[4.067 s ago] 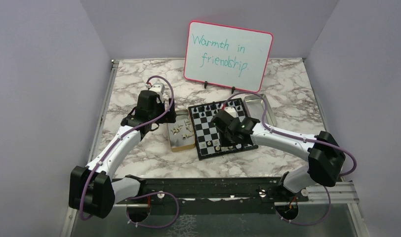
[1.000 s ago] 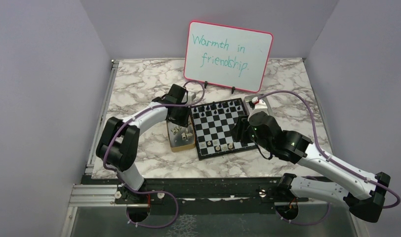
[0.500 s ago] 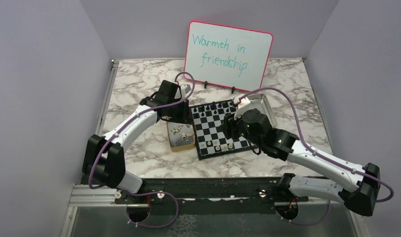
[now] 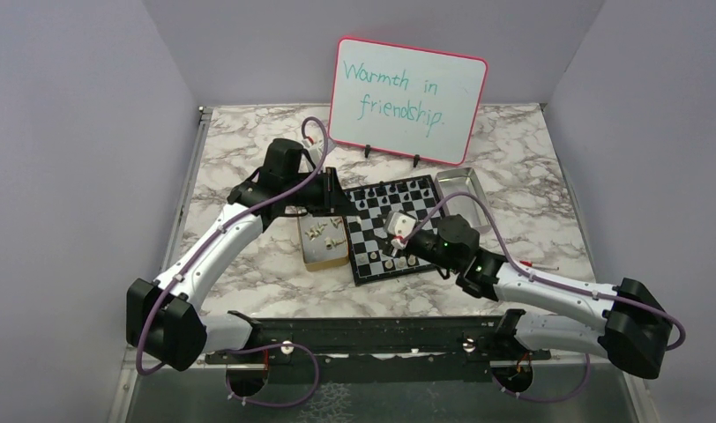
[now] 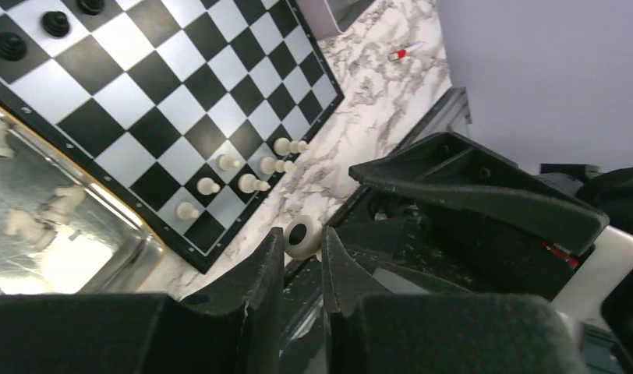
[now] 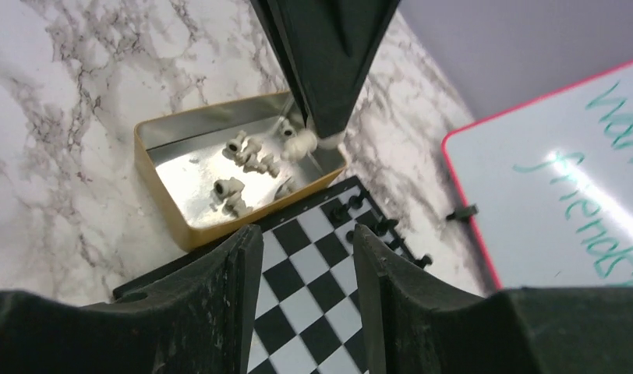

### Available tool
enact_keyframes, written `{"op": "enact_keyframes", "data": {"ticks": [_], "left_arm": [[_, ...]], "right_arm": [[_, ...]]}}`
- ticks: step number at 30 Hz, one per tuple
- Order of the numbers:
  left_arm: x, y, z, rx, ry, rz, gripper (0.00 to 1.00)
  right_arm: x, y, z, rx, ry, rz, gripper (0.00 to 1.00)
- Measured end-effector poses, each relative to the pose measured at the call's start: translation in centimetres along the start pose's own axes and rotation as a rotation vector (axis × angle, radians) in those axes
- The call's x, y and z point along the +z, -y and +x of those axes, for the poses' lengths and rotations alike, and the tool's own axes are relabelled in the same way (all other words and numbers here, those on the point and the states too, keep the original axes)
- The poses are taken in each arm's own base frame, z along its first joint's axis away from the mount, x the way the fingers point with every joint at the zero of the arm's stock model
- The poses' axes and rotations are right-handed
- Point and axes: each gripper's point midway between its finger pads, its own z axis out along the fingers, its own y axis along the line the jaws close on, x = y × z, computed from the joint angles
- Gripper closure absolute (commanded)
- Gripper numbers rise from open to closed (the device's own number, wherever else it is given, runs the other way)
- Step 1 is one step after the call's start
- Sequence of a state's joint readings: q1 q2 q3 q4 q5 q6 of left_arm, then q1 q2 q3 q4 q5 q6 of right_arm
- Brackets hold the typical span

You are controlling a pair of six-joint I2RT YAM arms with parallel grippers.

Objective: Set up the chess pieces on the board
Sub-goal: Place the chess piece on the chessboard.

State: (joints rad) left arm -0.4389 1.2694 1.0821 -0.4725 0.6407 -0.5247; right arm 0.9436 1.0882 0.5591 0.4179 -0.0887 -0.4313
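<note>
The board [image 4: 363,231] lies mid-table, black chess pieces [image 4: 385,194] along its far edge and a few cream ones [image 4: 388,261] on its near rows. Over the seam between the tan box [image 4: 322,253] and the board hangs my left gripper [image 4: 334,209], shut on one cream chess piece [image 5: 302,238]. That same held piece [image 6: 302,144] shows in the right wrist view above the box. My right gripper [image 6: 307,234] hovers open over the board's squares [image 6: 313,269], nothing between its fingers. More cream pieces [image 6: 243,164] lie loose in the box.
A silver tray [image 4: 465,189] sits at the board's far right corner. A pink-framed whiteboard [image 4: 407,88] stands behind it. A small red-and-white object [image 4: 531,263] lies on the marble right of the board. The metal rail [image 4: 381,339] runs along the near edge.
My left arm has moved up and inward, toward the board, with the cream piece. The right gripper has moved left and up, over the middle of the board.
</note>
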Motion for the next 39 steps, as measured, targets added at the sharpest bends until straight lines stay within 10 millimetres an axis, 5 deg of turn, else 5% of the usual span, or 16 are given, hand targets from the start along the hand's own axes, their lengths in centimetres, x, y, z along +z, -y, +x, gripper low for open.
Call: {"op": "enact_keyframes", "data": {"ticks": [12,39], "left_arm": [[0.0,1.8,0.5,-0.100,-0.027,0.092,0.96],[0.3,2.0,0.7,-0.176,-0.030,0.120,0.96]], "right_arm": [[1.2,1.8,-5.9,-0.260,0.220,0.016,0.56],[1.4,0.4,-5.5,-0.297,0.231,-0.044,0.48]]}}
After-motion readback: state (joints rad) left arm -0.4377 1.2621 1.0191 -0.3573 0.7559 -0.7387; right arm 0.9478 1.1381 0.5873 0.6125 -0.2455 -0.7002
